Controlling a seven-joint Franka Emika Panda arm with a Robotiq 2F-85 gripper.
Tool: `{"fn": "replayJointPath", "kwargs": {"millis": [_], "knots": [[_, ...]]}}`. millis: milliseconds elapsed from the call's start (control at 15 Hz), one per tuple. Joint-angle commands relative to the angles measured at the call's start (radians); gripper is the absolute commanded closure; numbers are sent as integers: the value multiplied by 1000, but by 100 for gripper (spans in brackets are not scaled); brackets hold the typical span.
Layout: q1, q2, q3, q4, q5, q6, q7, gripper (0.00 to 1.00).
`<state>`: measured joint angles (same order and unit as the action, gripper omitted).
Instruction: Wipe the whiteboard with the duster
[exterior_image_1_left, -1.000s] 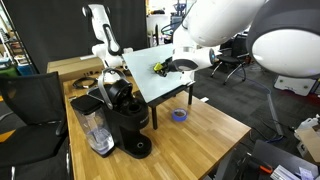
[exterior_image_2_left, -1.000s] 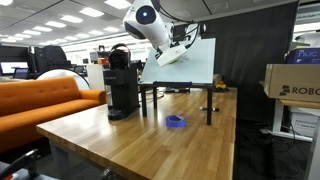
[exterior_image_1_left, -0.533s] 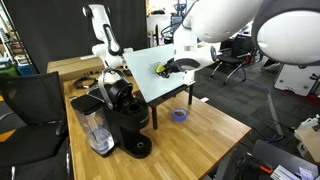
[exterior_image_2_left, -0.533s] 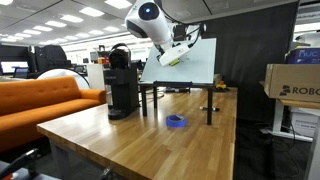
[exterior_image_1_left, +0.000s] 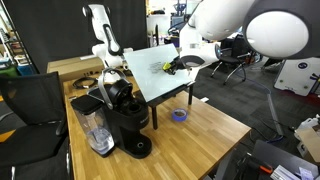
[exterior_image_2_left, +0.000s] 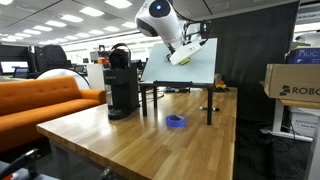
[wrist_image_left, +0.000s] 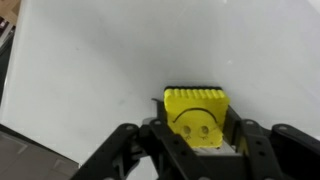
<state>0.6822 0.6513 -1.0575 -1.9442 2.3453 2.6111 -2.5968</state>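
Looking past the gripper (wrist_image_left: 200, 142), we see its 2 fingers (wrist_image_left: 158, 142) clamped on the sides of the yellow duster (wrist_image_left: 196, 106), which sits flat against the whiteboard (wrist_image_left: 90, 60). In both exterior views we find the duster on the tilted board's upper half, with a blue tape roll (exterior_image_1_left: 180, 115) on the table (exterior_image_1_left: 215, 132) below it

The jaws hide the lower part of the duster (wrist_image_left: 196, 106), and the whiteboard (wrist_image_left: 100, 60) is cropped.

Open-plan office lab: ceiling light panels (exterior_image_2_left: 62, 20) at eleven o'clock, cardboard boxes on the right, orange sofa (exterior_image_2_left: 40, 106) at nine.
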Motion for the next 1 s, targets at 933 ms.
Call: {"fn": "replayJointPath", "kwargs": {"millis": [933], "knots": [[45, -3, -15, 13, -38, 30, -7, 72]]}}
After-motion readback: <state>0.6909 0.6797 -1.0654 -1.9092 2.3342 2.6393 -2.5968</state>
